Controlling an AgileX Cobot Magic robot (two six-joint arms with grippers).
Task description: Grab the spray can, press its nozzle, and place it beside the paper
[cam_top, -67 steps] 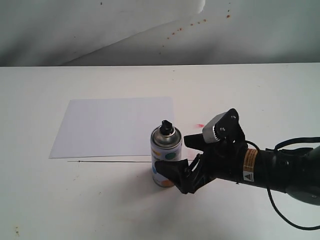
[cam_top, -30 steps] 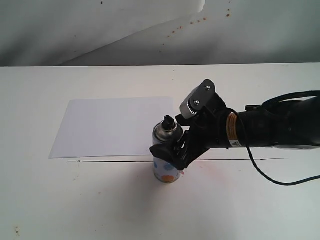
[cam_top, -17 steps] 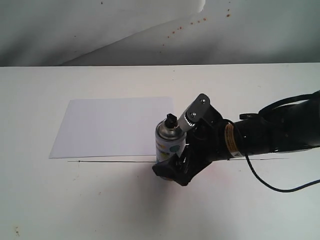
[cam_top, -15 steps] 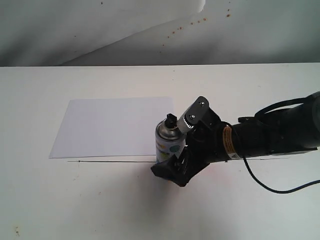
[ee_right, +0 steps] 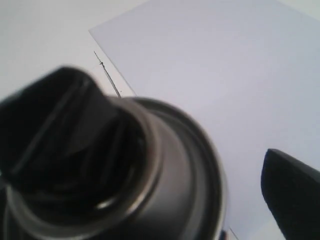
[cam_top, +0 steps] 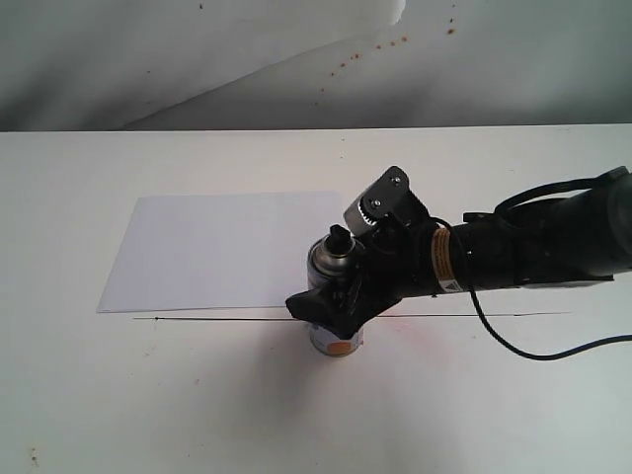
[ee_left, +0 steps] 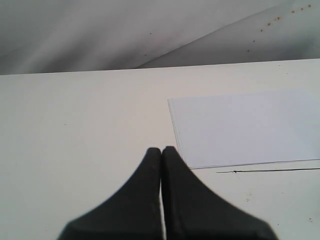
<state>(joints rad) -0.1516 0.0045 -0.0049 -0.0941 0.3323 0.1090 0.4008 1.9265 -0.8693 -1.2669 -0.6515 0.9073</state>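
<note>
Can [cam_top: 336, 339]: upright at the paper's [cam_top: 222, 247] near edge, not yet lifted.
Right gripper [cam_top: 324, 298]: spread, straddling the can, apparently unclamped.
Left gripper [ee_left: 161, 155]: pressed together, empty.
To do: grip, lift, press nozzle [cam_top: 338, 237], set down.

Spray can [cam_top: 335, 342] upright on worktop [cam_top: 148, 395]: silver shoulder, orange base band, black nozzle [cam_top: 337, 235] on top. Stands just off near right corner of flat, blank white paper [cam_top: 227, 247].
</note>
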